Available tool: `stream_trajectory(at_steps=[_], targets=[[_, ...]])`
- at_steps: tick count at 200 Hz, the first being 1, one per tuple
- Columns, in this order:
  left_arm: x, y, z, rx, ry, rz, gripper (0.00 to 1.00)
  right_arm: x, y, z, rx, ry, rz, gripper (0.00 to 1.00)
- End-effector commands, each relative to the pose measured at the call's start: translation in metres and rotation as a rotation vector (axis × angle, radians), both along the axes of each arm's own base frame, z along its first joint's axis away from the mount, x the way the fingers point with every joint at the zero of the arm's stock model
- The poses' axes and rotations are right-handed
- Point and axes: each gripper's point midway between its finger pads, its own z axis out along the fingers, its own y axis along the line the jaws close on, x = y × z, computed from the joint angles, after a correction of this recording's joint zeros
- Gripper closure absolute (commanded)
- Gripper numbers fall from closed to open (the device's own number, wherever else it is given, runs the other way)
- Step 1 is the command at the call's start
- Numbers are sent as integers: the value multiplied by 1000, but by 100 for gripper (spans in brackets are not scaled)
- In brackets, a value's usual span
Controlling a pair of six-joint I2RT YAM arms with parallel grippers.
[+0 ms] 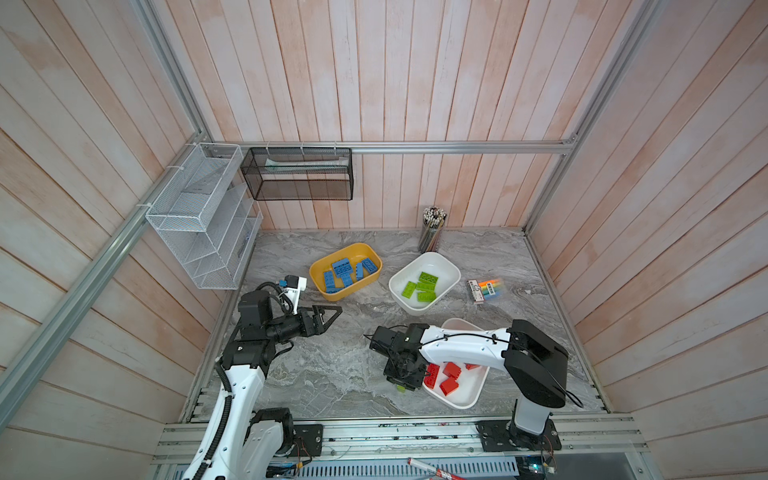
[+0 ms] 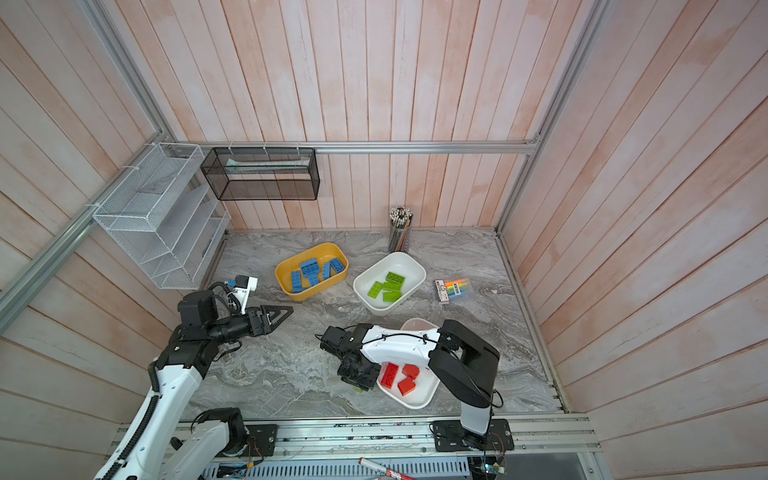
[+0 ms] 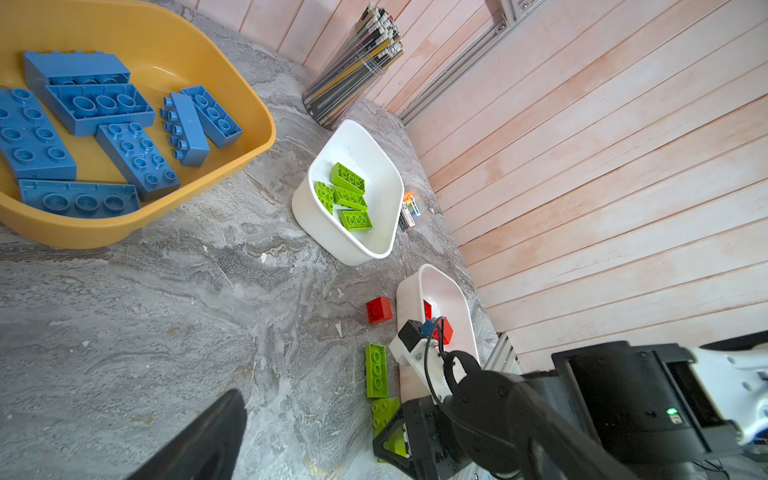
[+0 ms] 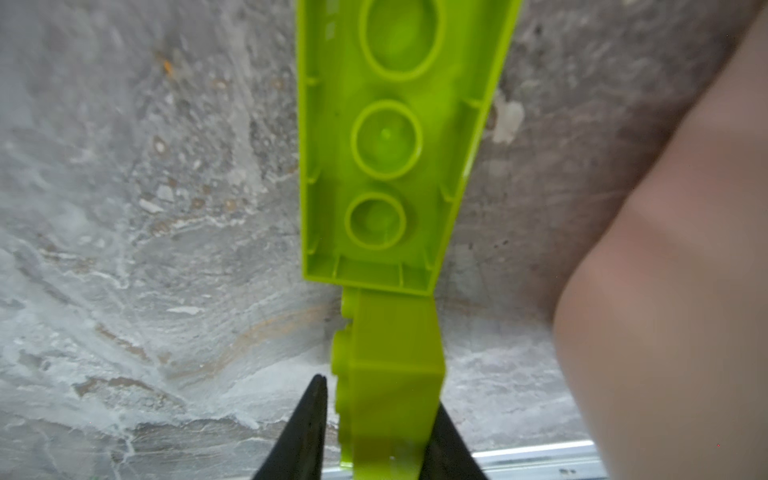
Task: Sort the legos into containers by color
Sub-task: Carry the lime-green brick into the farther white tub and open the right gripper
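Down beside the white tub [image 1: 469, 404] of red bricks [image 1: 451, 370], the right pincer [image 4: 380, 395] grasps a green brick [image 4: 395, 353] on the desk [image 4: 124, 208]; the left pincer [image 1: 330, 313] hangs released.

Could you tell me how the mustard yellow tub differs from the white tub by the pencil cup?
The mustard yellow plastic tub holds blue studded bricks; the glossy white plastic tub holds lime green bricks. The yellow tub has more bricks in it than the white tub's four. Both are shallow rounded rectangles of similar size, each holding one colour.
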Motion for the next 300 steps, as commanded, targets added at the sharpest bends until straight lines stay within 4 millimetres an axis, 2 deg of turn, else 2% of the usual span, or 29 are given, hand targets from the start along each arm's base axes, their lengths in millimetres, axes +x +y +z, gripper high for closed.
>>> stream_trajectory(at_steps=[1,23,44,76,90,102,129,150,178,209,236,262,282,300], targets=[[0,-1,0,-8,-21,-12,0,0,-5,-4,-3,14,-7,74],[1,-1,-1,-11,-15,-15,0,11,-2,16,-10,-52,11,83],[3,-1,1,-7,-13,-16,0,20,-5,38,-34,-111,19,84],[3,0,-1,2,-6,-11,0,47,-7,86,-62,-242,47,84],[3,0,-2,4,-1,-9,0,67,-9,106,-82,-313,62,84],[3,1,-2,6,-1,-7,0,91,-19,120,-118,-377,67,84],[4,1,-1,8,3,-7,0,149,-38,136,-122,-483,60,84],[4,1,1,10,5,-7,0,196,-56,140,-127,-561,58,84],[4,0,-1,5,17,-10,0,254,-57,143,-63,-668,89,83],[6,0,-1,7,19,-11,0,299,-59,123,72,-668,71,82],[7,1,-5,8,28,-8,0,322,-54,104,194,-647,62,82],[7,1,-7,13,32,-8,0,334,-50,87,281,-625,35,78],[6,1,-8,16,34,-7,0,337,-46,80,346,-615,35,68],[6,1,-9,16,37,-8,0,337,-44,89,362,-640,61,58]])
